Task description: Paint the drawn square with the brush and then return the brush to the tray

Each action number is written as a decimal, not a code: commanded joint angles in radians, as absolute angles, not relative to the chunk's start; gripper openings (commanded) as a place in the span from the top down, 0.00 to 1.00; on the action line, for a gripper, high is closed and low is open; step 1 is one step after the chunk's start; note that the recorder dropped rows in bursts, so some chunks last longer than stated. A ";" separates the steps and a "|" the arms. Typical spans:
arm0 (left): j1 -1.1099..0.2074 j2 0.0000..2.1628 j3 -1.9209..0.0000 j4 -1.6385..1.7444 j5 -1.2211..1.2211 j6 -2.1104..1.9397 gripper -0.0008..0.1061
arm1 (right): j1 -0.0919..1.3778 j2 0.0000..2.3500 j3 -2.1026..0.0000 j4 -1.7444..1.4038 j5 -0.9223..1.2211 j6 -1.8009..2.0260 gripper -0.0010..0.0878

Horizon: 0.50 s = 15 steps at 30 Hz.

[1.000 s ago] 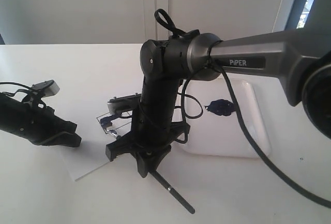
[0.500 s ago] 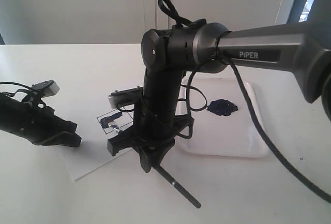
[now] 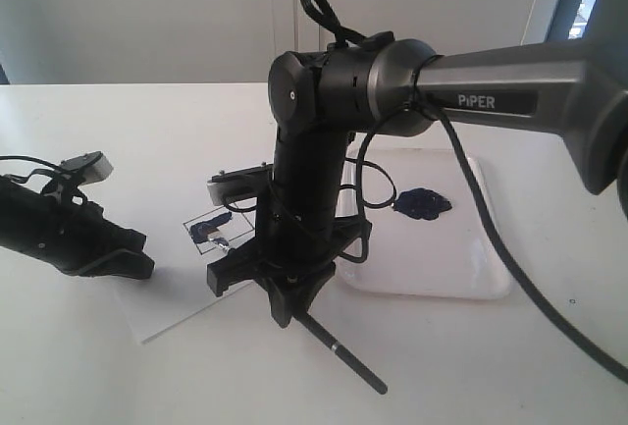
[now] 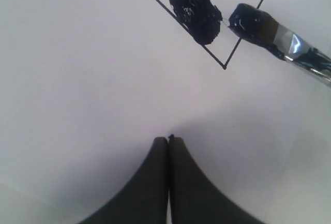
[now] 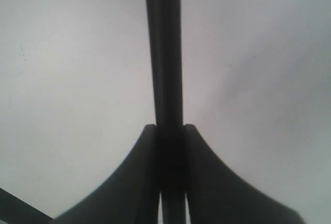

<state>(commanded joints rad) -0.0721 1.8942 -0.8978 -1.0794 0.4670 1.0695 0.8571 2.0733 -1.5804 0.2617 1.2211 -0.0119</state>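
The drawn square [image 4: 209,19] [image 3: 208,232] on the white paper holds a thick dark smear in part of it. My right gripper [image 3: 285,309] [image 5: 169,127] is shut on the brush [image 3: 343,356] [image 5: 164,53], whose black handle sticks out toward the table's front. Its silver ferrule and paint-laden bristles [image 4: 249,21] sit at the square's edge, right beside the smear. My left gripper [image 3: 137,260] [image 4: 169,139] is held shut and empty above the table, to the left of the square. The glossy white tray [image 3: 461,268] stands to the right, behind my right arm.
A dark blue paint blob [image 3: 422,202] lies in the tray. The white paper [image 3: 162,312] lies on the white table, its front corner to the left of my right gripper. My right arm's black forearm [image 3: 309,180] stands over the paper and hides part of it.
My right arm has shifted a little to the right and the brush handle swung with it. The smear in the square has grown. The left gripper has stayed put.
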 joint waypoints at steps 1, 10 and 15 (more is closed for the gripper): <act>-0.072 1.894 -0.898 -1.084 0.467 1.069 0.99 | 0.857 2.073 -1.580 0.262 1.221 -0.012 0.99; -0.072 1.894 -0.910 -1.091 0.464 1.069 0.99 | 0.857 2.089 -1.580 0.259 1.221 -0.012 0.99; -0.072 1.894 -0.921 -1.091 0.470 1.069 0.99 | 0.857 2.089 -1.580 0.256 1.221 -0.012 0.99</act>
<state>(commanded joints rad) -0.0721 1.8942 -0.9211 -1.0911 0.4704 1.0695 0.8571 2.0893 -1.5804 0.2559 1.2211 -0.0123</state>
